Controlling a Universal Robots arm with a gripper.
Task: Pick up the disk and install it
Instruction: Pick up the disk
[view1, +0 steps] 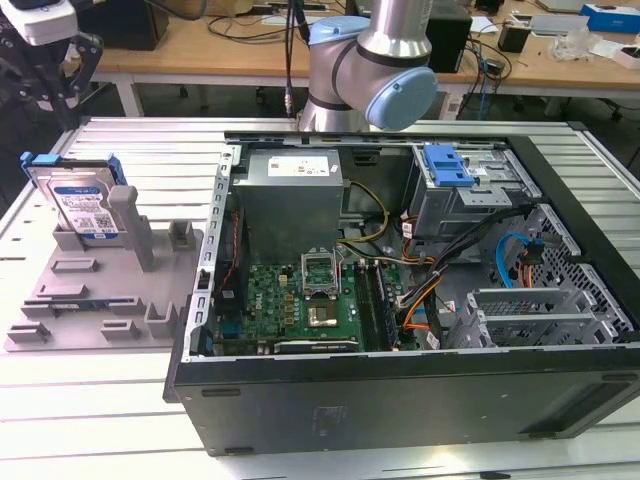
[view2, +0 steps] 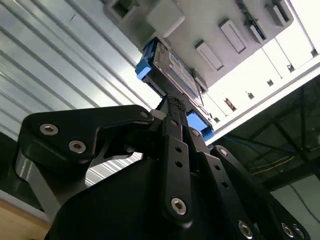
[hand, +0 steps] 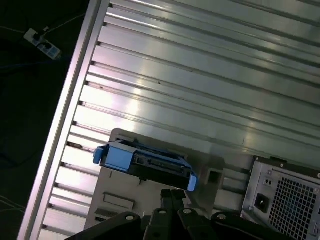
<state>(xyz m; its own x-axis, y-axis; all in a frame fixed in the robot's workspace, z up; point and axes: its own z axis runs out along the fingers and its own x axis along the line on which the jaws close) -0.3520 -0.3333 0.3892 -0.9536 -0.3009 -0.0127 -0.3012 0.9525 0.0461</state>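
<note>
Not yet picked up: the disk (view1: 82, 205) stands in a grey holder (view1: 100, 300) at nine o'clock of the computer case (view1: 400, 400) in the exterior view; the hand (view2: 172, 103) hovers close, its fingers shut.

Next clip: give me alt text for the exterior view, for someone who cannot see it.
A blue-framed disk stands on edge in a grey holder at the exterior view's left, with the arm's tool just above it. To the exterior view's right, an open computer case lies on the ribbed metal table, its motherboard exposed.
</note>
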